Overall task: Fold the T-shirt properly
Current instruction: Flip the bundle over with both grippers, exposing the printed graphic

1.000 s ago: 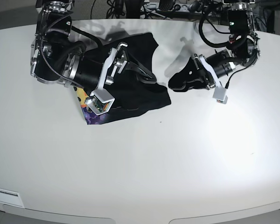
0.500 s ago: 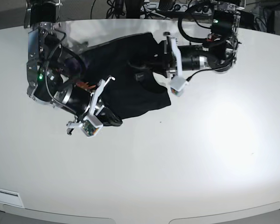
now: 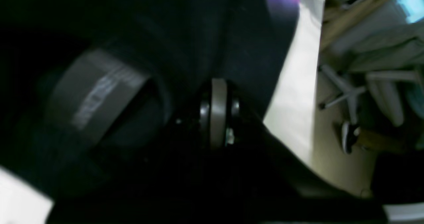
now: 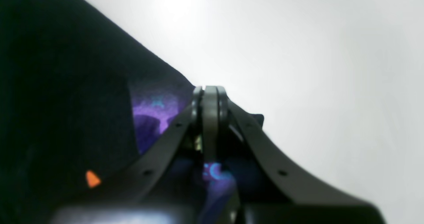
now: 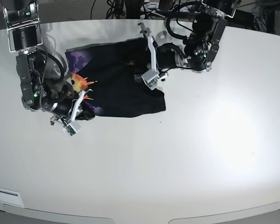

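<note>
On the left of the base view you are seeing the right gripper (image 5: 84, 113), its jaws pressed together on the near-left edge of the large black cloth T-shirt with the orange-yellow sun-face print on purple (image 5: 119, 86). The right wrist view confirms it: the right gripper (image 4: 210, 101) is pinching cloth at the hem where the purple print is showing. The shirt is held up over the far half of the white oval table (image 5: 177, 163), its long axis running roughly left to right between your two arms. Over on the right, the left gripper (image 5: 141, 70) is sitting on the shirt's far-right part; in the left wrist view it (image 3: 218, 113) is reading as closed amid black fabric, apparently pinching it. Each arm is holding its own end, so the coming move probably depends on both carrying their ends in step across that axis.
</note>
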Action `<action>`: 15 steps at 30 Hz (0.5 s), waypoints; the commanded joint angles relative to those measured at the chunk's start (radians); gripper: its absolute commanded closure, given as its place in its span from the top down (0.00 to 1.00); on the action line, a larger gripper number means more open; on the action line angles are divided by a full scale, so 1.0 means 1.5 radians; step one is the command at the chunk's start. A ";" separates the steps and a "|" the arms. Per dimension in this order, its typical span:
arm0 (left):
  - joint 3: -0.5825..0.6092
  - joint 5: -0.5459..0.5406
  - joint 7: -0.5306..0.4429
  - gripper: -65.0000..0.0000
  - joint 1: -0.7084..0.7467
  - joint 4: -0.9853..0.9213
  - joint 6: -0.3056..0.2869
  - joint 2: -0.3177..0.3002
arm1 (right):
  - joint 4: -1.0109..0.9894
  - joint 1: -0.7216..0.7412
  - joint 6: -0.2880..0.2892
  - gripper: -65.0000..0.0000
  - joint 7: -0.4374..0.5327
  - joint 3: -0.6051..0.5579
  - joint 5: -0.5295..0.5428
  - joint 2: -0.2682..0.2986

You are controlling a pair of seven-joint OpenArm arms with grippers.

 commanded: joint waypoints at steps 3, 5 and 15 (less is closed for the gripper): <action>-0.007 0.071 0.009 0.00 -0.063 -0.096 0.015 -0.049 | 0.052 -0.064 0.003 0.00 -0.031 0.048 0.017 0.021; -0.007 0.096 -0.028 0.00 -0.094 -0.150 0.015 -0.070 | 0.086 -0.130 0.003 0.00 -0.031 0.096 0.015 0.021; 0.024 0.245 -0.364 0.00 -0.233 -0.351 0.015 -0.052 | 0.253 -0.378 0.003 0.00 -0.029 0.287 0.030 -0.126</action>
